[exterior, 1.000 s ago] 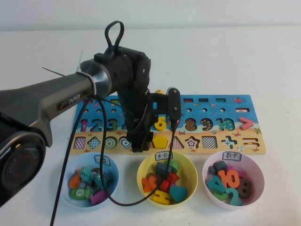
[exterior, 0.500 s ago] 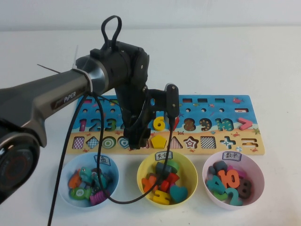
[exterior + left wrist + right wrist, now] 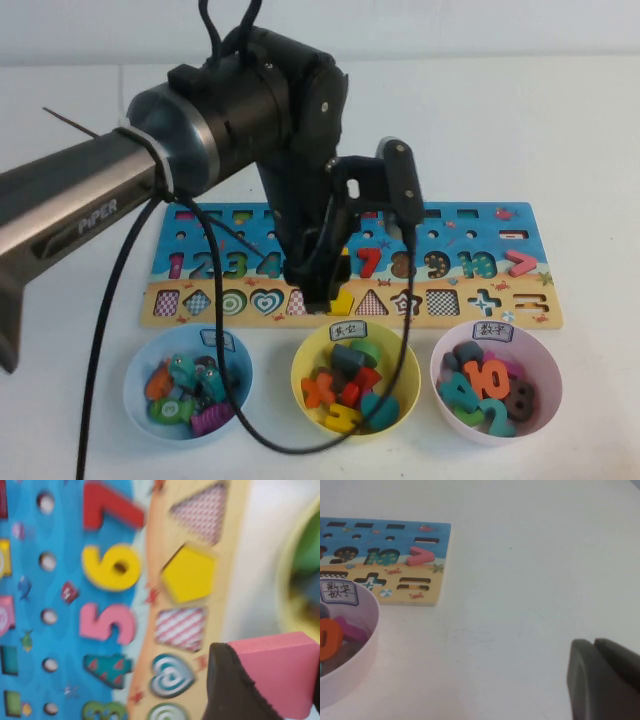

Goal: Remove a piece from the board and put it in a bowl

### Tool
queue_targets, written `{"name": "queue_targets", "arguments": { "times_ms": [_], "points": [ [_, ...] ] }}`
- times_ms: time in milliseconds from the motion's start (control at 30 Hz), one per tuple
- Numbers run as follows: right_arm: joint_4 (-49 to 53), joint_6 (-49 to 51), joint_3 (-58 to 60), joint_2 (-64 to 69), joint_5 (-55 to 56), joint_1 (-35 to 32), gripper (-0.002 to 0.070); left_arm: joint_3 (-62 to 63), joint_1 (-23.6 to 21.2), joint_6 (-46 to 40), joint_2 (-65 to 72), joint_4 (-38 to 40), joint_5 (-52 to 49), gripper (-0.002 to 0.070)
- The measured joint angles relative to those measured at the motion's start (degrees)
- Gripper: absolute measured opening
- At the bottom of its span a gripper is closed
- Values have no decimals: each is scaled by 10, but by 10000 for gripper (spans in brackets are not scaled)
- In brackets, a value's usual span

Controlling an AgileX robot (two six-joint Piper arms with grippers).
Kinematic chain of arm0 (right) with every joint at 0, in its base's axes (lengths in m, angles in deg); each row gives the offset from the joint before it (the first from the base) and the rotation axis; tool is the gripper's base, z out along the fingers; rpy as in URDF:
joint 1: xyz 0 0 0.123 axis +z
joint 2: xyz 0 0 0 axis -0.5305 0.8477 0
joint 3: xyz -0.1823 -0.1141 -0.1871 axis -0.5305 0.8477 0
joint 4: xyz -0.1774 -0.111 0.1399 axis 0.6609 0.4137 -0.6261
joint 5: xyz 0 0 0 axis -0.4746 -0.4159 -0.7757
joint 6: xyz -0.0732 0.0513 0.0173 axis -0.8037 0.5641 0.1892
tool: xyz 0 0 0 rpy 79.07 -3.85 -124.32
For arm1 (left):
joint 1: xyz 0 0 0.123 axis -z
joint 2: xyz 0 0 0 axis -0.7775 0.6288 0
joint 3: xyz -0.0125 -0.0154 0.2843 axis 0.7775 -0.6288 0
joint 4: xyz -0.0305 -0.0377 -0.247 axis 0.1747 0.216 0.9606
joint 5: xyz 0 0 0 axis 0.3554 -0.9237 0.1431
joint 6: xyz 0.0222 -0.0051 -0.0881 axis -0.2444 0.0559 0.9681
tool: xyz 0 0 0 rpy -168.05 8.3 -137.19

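Observation:
My left gripper [image 3: 319,297] hangs over the board's [image 3: 470,215] tan front strip, just behind the yellow bowl [image 3: 405,362] with its white label card [image 3: 347,329]. In the left wrist view it [image 3: 272,680] is shut on the pink piece [image 3: 282,667], above the edge between the board [image 3: 60,545] and the bowl's rim [image 3: 287,585]. A striped trapezoid slot [image 3: 180,627] lies bare beside the yellow pentagon [image 3: 187,574]. The arm hides the piece in the high view. My right gripper [image 3: 600,680] is shut over bare table, right of the board [image 3: 385,555].
A light blue bowl [image 3: 135,375] and a pale pink bowl [image 3: 545,365], both holding several pieces, flank the yellow one. The pink bowl's rim [image 3: 370,630] shows in the right wrist view. A black cable [image 3: 405,330] from the left arm loops down over the yellow bowl.
The left arm has risen and swung to the right along the board's front strip, carrying the pink piece towards the yellow bowl. Its jaws have kept the same grip.

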Motion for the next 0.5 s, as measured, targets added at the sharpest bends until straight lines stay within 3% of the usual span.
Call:
{"name": "queue_targets", "arguments": {
  "times_ms": [233, 500],
  "points": [
    [0, 0, 0, 0, 0, 0, -18, -72, 73, 33, -43, 71, -5, 283],
    [0, 0, 0, 0, 0, 0, -18, -158, 68, 14, -43, 98, 78, 307]
  ]
}}
